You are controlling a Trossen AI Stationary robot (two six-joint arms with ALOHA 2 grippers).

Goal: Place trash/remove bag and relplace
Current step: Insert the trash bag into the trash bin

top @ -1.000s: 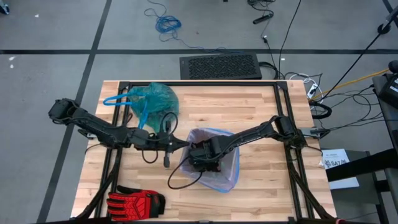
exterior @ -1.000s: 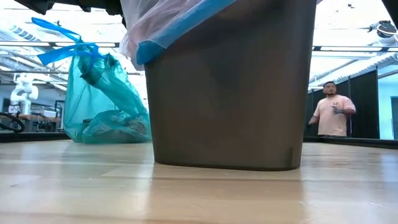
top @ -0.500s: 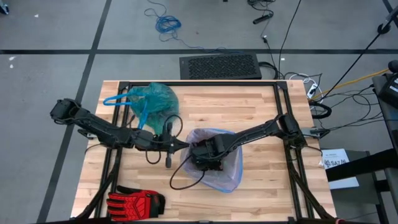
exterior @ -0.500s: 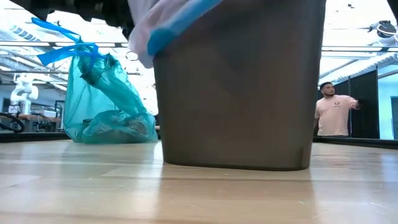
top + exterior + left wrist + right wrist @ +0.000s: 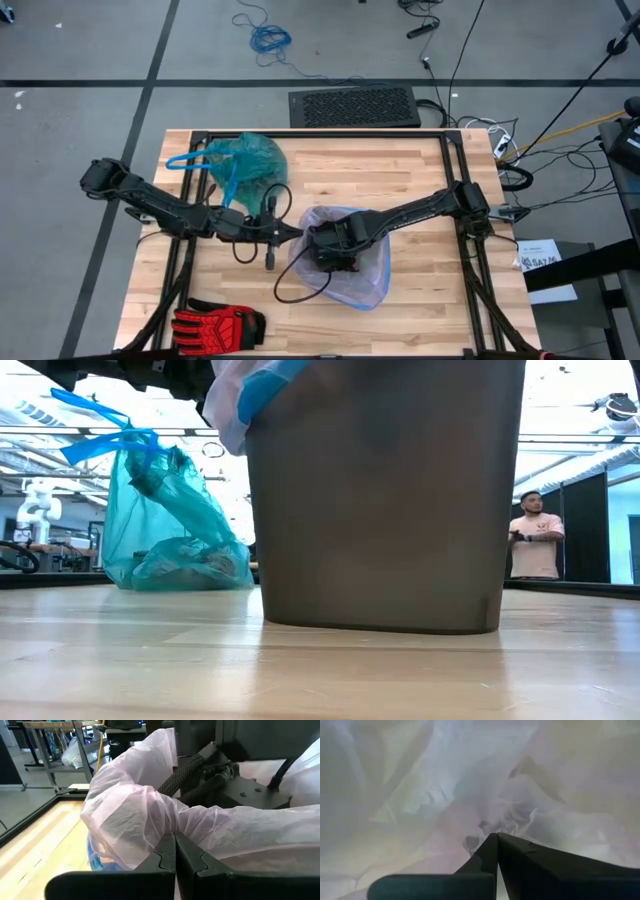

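Note:
The teal-green bag [image 5: 246,160] stands on its bottom at the table's far left, its blue drawstring loops [image 5: 100,430] sticking up; no gripper touches it. Loose trash is not in view. A dark grey bin [image 5: 385,500] stands mid-table, lined with a pale lilac bag [image 5: 350,285] with a blue rim [image 5: 262,388]. My left gripper [image 5: 296,235] is at the bin's left rim, shut on the lilac plastic. My right gripper [image 5: 335,252] reaches down inside the bin, shut in the liner. My left gripper pinches a gathered fold of the lilac bag's rim [image 5: 157,822] between its two fingers, coming level from the table's left. The plastic bunches at the fingertips and drapes over the bin's left edge. My right gripper points down inside the bin. Its shut fingertips [image 5: 490,845] meet a crinkled bunch of the lilac bag's inner wall [image 5: 480,827], with creases running toward them.
A red-and-black glove [image 5: 215,323] lies at the table's near left corner. A black cable [image 5: 290,290] loops from my right gripper's wrist over the bin's left edge. A person [image 5: 535,540] stands in the room beyond the table's right side.
The bin with its lilac liner has slid a little toward the table's right, and my right gripper has moved with it inside. The liner's overhang on the bin's left side has drawn up slightly. The teal-green bag has stayed put.

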